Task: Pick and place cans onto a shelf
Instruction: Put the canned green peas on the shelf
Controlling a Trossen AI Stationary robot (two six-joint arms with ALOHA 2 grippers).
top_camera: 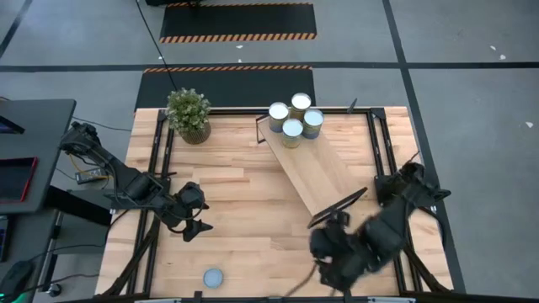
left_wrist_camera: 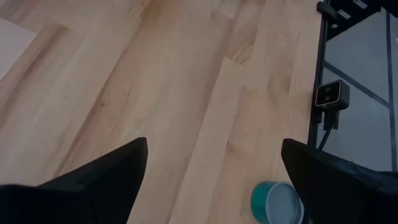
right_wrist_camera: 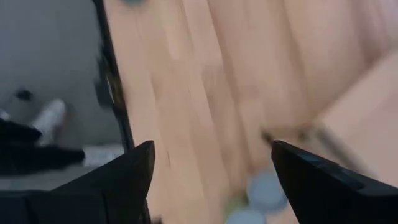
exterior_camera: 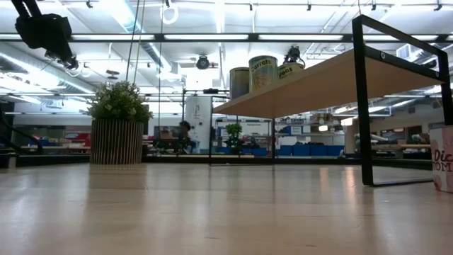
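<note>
The light-wood shelf lies slantwise across the table on black end brackets. Several cans stand on its far end and also show in the low view. One blue-grey can stands alone on the table near the front edge. My left gripper is open and empty, above the table a short way from it; its wrist view shows that can ahead, off to one side. My right gripper is open and empty by the shelf's near end; two blurred can tops show below it.
A potted plant stands at the far left corner. A white can with red letters stands at the low view's right edge. Black frame rails run along the table's sides. A small camera sits at the table's edge.
</note>
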